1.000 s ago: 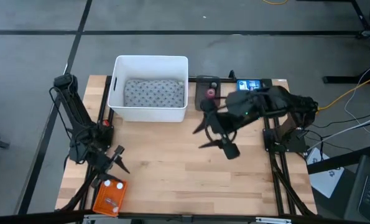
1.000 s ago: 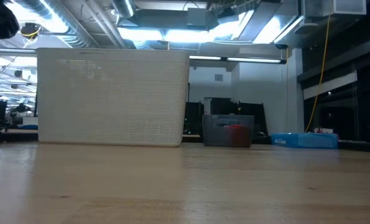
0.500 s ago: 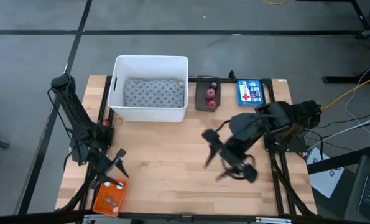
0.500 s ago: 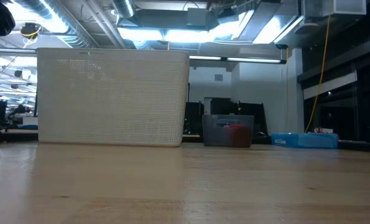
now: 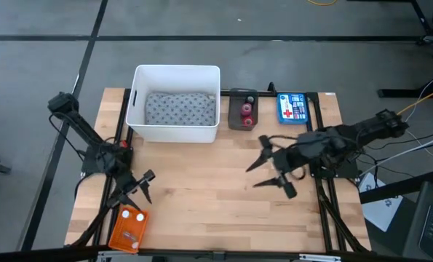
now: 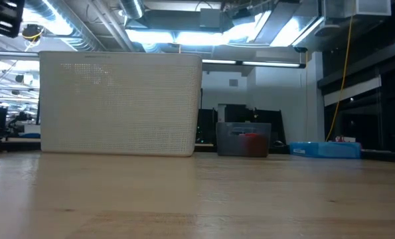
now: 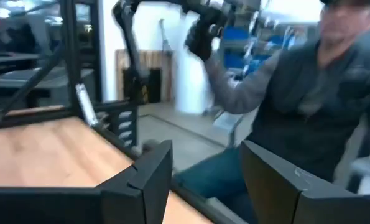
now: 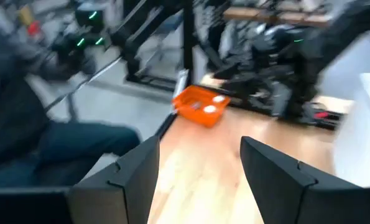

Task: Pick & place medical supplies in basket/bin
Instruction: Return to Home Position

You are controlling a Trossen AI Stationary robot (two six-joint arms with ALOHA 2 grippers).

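Neither gripper holds anything. My left gripper (image 5: 140,186) (image 7: 206,180) is open above the table's near left part, just beyond the orange basket (image 5: 127,229) (image 8: 200,106), which lies flat at the near left corner with tiny pale pieces in it. My right gripper (image 5: 268,172) (image 8: 200,180) is open over the table's right middle. At the far edge a small dark bin (image 5: 243,109) (image 6: 243,139) holds a pink roll (image 5: 247,109) and a red piece (image 5: 247,121). The grey dotted cloth (image 5: 180,109) lies in the white tub (image 5: 175,73) (image 6: 121,103).
A blue first-aid box (image 5: 292,107) (image 6: 323,149) lies beside the dark bin at the far right. A person (image 7: 303,106) sits past the table's near edge. Bare wood (image 5: 201,189) stretches between the two grippers.
My right gripper has swung from in front of the dark bin toward the near edge, then drawn back toward the table's right edge, turning as it went and staying open. The left arm has shifted a little; its gripper stays by the basket.
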